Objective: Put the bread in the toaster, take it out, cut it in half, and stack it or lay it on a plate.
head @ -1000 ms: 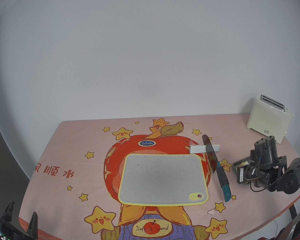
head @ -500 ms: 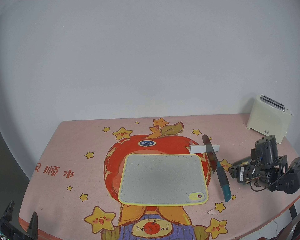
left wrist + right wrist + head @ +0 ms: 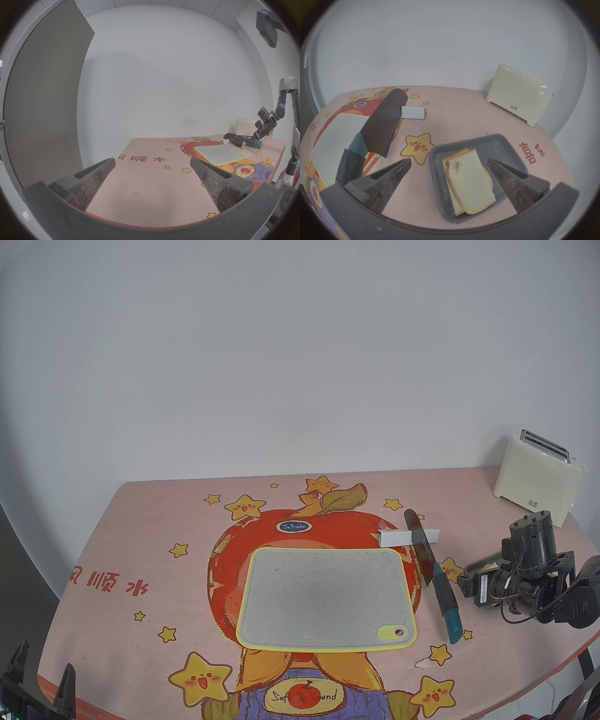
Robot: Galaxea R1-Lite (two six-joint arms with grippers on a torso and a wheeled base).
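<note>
Slightly shifted toward the knife (image 3: pixel 437 580) since a second ago, your right pincer (image 3: pixel 448 162) hangs spread wide just above the bread (image 3: pixel 470 181) in the tray (image 3: pixel 500 147), seemingly placed to take a slice for the toaster (image 3: pixel 537 474), while your left pincer (image 3: pixel 152 161) waits, also wide, at the table's (image 3: pixel 156 521) near-left edge.

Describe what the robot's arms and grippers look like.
The left gripper and right gripper are dark grey, with two wedge-shaped fingers, grainy inside, and round screw holes near the bases. The right arm is black, with a grey cylinder at the wrist, thin black cables looping beneath and a small white label.
</note>
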